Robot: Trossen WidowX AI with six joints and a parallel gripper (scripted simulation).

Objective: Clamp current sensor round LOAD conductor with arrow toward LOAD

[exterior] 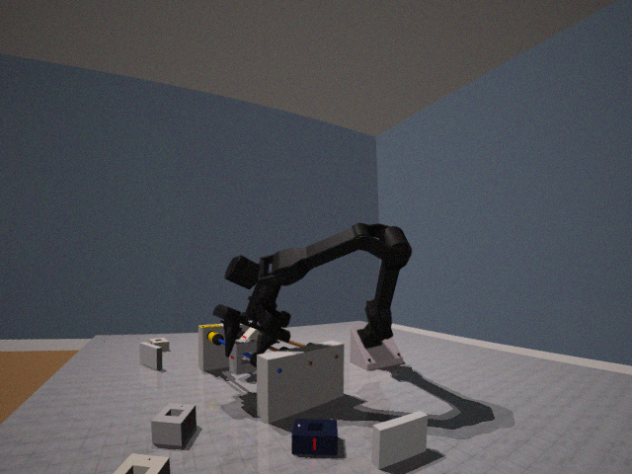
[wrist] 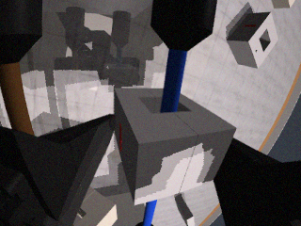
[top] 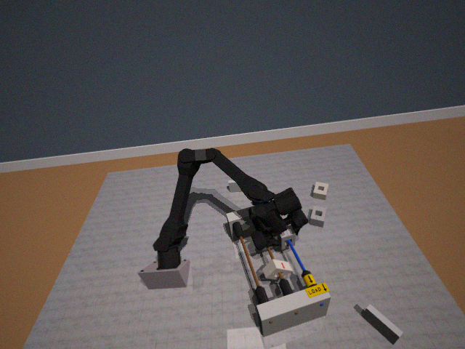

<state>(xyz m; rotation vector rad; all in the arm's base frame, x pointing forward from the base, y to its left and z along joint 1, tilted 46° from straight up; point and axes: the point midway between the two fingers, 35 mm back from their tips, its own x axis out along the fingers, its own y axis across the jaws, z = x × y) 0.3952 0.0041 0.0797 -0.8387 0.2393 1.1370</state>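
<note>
Around the blue conductor (top: 296, 256) (exterior: 221, 342) (wrist: 174, 77), we find the grey sensor (top: 289, 238) (exterior: 236, 359) (wrist: 175, 146) gripped by the claw (top: 280, 236) (exterior: 243, 355) (wrist: 160, 126). Its bore follows the conductor; we cannot tell arrow direction or long axis. The top view reads LOAD (top: 317, 289); only the exterior shows a navy block (exterior: 314, 437).

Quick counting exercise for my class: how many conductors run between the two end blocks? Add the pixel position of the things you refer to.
3. The blue conductor (top: 296, 255) (exterior: 247, 355) (wrist: 172, 80) ends by the LOAD marker (top: 316, 290) (exterior: 209, 325); the middle brown conductor (top: 270, 253) (exterior: 274, 349) (wrist: 17, 94) is next; the outer brown conductor (top: 248, 259) (exterior: 295, 344) lies nearest the arm's base (top: 180, 281) (exterior: 358, 355). The arm hides parts, but probably no others.
</note>
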